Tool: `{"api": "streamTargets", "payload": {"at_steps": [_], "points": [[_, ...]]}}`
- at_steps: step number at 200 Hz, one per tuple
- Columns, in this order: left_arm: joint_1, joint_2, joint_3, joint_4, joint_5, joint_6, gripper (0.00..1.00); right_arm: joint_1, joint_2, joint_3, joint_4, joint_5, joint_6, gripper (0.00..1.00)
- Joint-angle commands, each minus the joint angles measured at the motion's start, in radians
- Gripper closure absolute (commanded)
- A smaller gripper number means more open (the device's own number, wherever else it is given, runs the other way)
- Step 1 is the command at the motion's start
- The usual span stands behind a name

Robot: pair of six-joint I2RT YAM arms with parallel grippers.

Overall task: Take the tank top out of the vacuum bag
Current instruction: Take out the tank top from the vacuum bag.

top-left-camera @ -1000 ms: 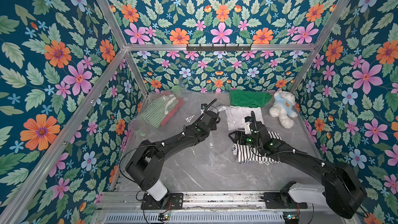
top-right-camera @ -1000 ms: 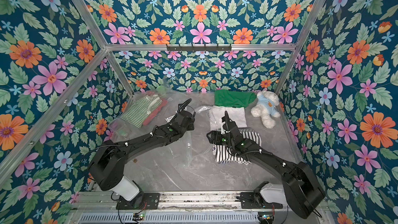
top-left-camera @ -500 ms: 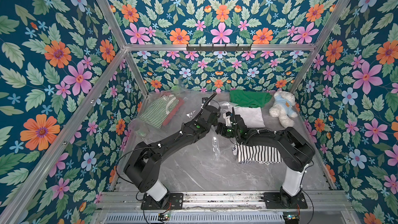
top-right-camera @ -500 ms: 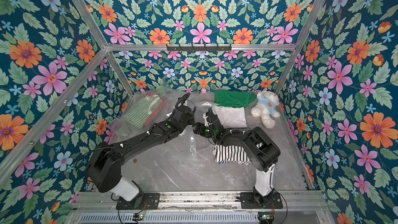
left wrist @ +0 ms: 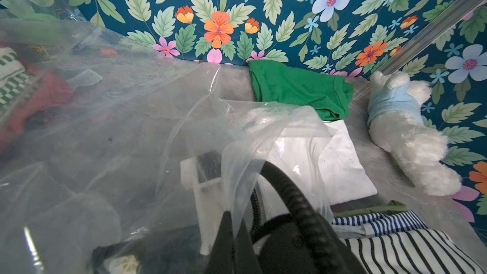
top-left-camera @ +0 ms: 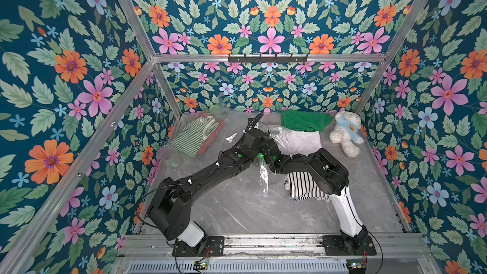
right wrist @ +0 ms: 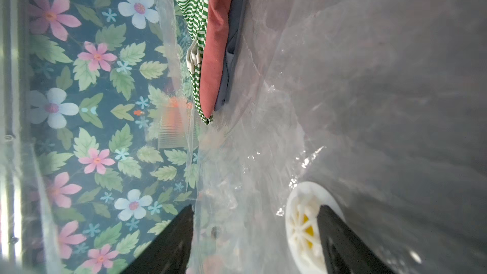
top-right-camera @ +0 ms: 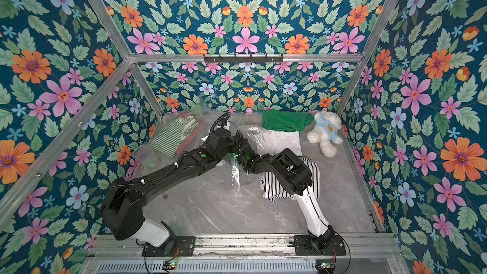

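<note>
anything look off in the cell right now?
Nothing spilled or visibly damaged. The vacuum bag is bunched up, its film draped over the shut left tool and clouding much of that wrist view. A teddy bear lies beside the green garment.

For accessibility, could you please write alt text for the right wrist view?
The right gripper holds its black fingers apart against the clear vacuum bag, its white valve disc beside one finger. Beyond, a green-striped top, red cloth and grey-blue cloth lie stacked behind the plastic, by a floral wall.
</note>
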Motion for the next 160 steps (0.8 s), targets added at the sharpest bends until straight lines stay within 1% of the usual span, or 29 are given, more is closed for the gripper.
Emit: {"api": "streamTargets", "payload": {"at_steps": [1, 30, 76, 119, 130, 146, 154, 160], "points": [[0.000, -0.024, -0.007, 0.042, 0.018, -0.006, 1.00, 0.004, 0.057, 0.078, 0.036, -0.069, 0.075, 0.24], [-0.001, -0.038, -0.018, 0.046, 0.031, -0.013, 1.00, 0.008, 0.128, 0.186, -0.001, -0.095, 0.094, 0.24], [-0.002, -0.040, -0.014, 0.044, 0.058, -0.018, 1.00, 0.014, 0.221, 0.342, -0.010, -0.129, 0.129, 0.25], [-0.004, -0.055, -0.023, 0.062, 0.113, -0.028, 1.00, 0.026, 0.308, 0.535, -0.118, -0.179, 0.107, 0.25], [-0.004, -0.064, -0.030, 0.060, 0.105, -0.026, 1.00, 0.029, 0.314, 0.543, -0.122, -0.179, 0.108, 0.25], [-0.004, -0.085, -0.045, 0.054, 0.076, -0.017, 1.00, 0.033, 0.293, 0.509, -0.122, -0.166, 0.090, 0.25], [-0.004, -0.098, -0.058, 0.051, 0.051, -0.010, 0.93, 0.033, 0.278, 0.488, -0.127, -0.157, 0.075, 0.25], [-0.004, -0.110, -0.067, 0.048, 0.033, -0.002, 0.90, 0.033, 0.267, 0.475, -0.135, -0.151, 0.063, 0.25]]}}
